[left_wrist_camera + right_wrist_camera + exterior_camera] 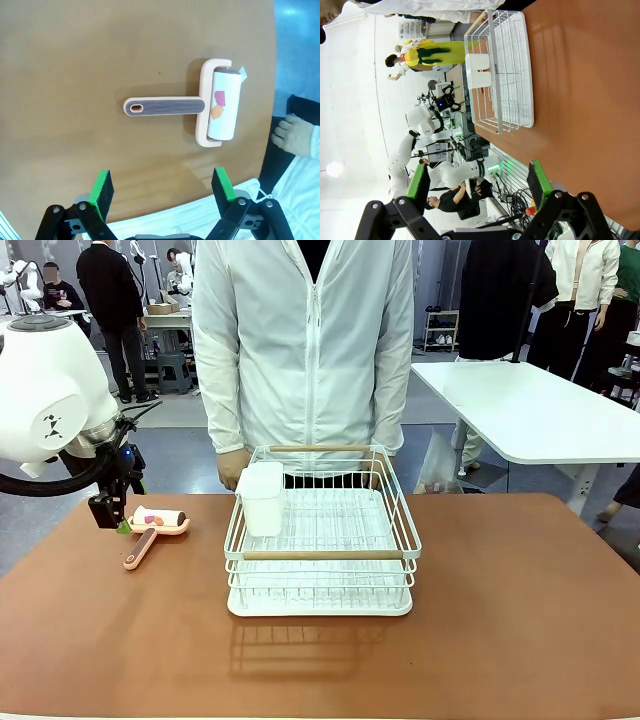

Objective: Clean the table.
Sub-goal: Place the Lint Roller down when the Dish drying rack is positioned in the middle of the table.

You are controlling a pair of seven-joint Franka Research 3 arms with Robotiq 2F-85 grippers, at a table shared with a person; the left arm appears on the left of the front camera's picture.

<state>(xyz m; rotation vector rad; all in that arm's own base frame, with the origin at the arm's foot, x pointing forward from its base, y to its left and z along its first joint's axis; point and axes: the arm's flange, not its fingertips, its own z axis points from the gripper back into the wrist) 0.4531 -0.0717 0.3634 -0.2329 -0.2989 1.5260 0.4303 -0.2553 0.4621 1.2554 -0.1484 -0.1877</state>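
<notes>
The reddish-brown table [500,620] carries a pink lint roller [152,525] at its left side, handle toward the robot's edge. In the left wrist view the roller [200,106] lies flat, its white sticky drum marked with coloured patches. My left gripper [110,515] hangs just above and to the left of it. Its green pads [102,192] stand wide apart around nothing, so the left gripper [162,187] is open and short of the handle. My right gripper [479,182] is open too, held off the table's right side with nothing between its fingers.
A white wire dish rack [320,540] with wooden handles stands mid-table, a white plastic container [262,498] in its back left corner. A person in a white jacket stands at the far edge, hands by the back of the rack. A white-topped table [530,405] is at the back right.
</notes>
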